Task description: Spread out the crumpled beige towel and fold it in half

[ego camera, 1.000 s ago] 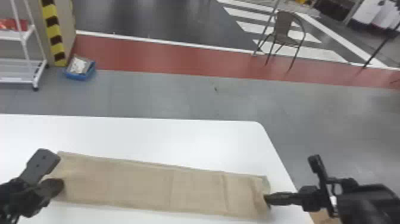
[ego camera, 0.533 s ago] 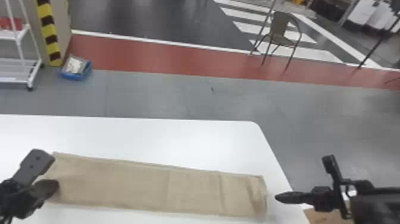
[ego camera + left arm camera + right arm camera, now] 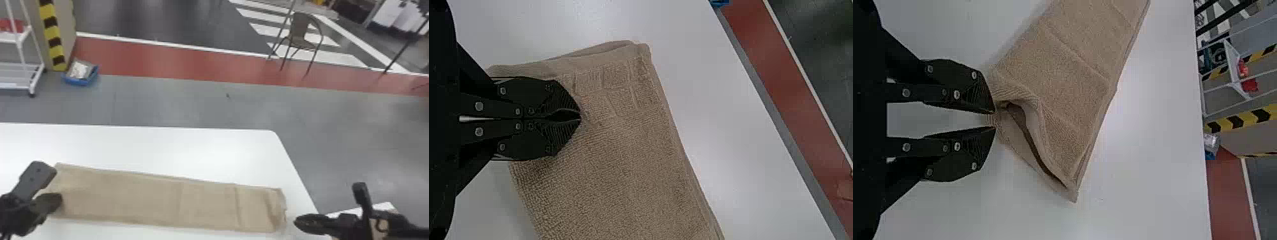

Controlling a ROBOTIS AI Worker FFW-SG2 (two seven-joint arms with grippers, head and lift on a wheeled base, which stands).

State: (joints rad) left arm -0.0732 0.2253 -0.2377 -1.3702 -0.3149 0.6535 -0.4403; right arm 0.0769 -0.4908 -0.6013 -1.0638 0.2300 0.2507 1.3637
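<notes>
Across the table lies the beige towel [image 3: 153,201], a long flat folded strip with a slightly raised, rumpled right end. At its left end is my left gripper [image 3: 52,188]. In the left wrist view, the left gripper [image 3: 580,117] is shut, its tips pinching the towel [image 3: 619,150] near a corner. My right gripper [image 3: 300,220] is just beyond the strip's right end, over the table's edge region. The right wrist view has the right gripper [image 3: 995,120] open beside the towel [image 3: 1068,75], where the layers part in a loose, gaping fold.
The white table [image 3: 143,146] has its right edge near the right gripper. Beyond it on the floor stand a blue bin [image 3: 79,75], a white rack [image 3: 22,67] and a chair [image 3: 301,35]. A striped post [image 3: 52,32] rises beside the rack.
My right gripper has let go of the towel's right end and drawn back to the right. The left gripper has kept its place on the towel, which lies almost the same.
</notes>
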